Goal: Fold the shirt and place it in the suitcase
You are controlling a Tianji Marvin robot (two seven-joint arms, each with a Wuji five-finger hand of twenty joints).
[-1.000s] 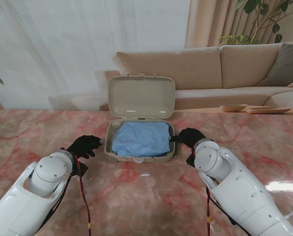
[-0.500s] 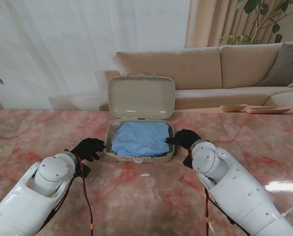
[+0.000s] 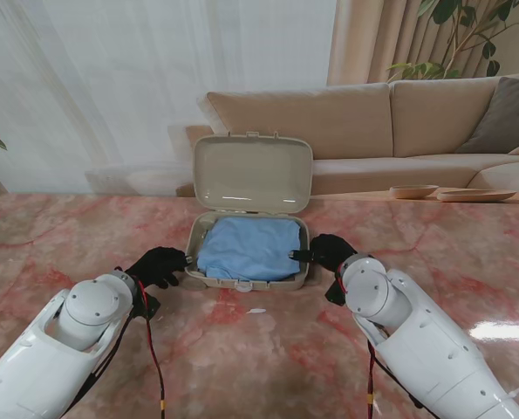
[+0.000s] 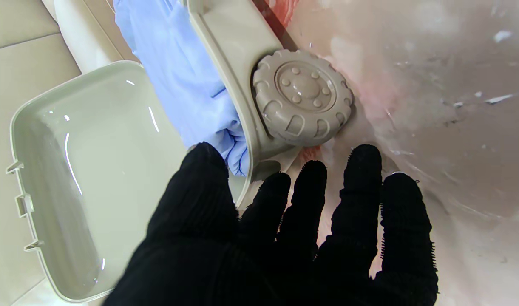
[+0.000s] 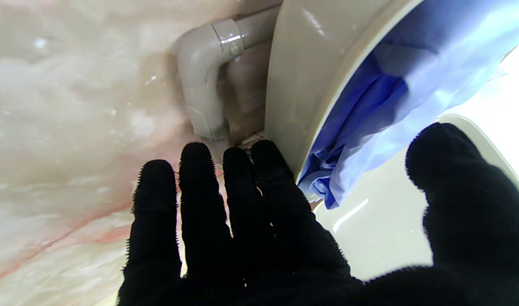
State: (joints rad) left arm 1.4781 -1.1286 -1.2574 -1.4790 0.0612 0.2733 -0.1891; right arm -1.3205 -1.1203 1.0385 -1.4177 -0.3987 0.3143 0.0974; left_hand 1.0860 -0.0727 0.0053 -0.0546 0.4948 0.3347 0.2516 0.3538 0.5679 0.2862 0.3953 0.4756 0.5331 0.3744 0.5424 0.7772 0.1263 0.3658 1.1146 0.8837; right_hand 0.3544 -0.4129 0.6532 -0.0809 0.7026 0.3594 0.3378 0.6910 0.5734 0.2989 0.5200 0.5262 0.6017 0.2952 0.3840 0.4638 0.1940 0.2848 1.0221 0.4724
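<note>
A small beige suitcase (image 3: pixel 246 281) lies open on the marble table, its lid (image 3: pixel 252 173) standing upright at the far side. A folded blue shirt (image 3: pixel 249 246) fills the base. My left hand (image 3: pixel 157 264) is at the case's left wall with fingers spread; in the left wrist view the left hand (image 4: pixel 285 238) is by a wheel (image 4: pixel 304 97), thumb toward the shirt (image 4: pixel 182 72). My right hand (image 3: pixel 329 250) is at the right wall. In the right wrist view the right hand (image 5: pixel 250 238) has fingers along the wall (image 5: pixel 302 76) near the handle (image 5: pixel 204 76), thumb over the shirt (image 5: pixel 391 110).
A beige sofa (image 3: pixel 390 113) stands behind the table. Shallow wooden dishes (image 3: pixel 455 193) sit at the far right edge. A small white scrap (image 3: pixel 256 310) lies on the marble nearer to me than the case.
Both hands have closed in toward the suitcase's side walls, thumbs now at the rim. The case has shifted very slightly to the right.
</note>
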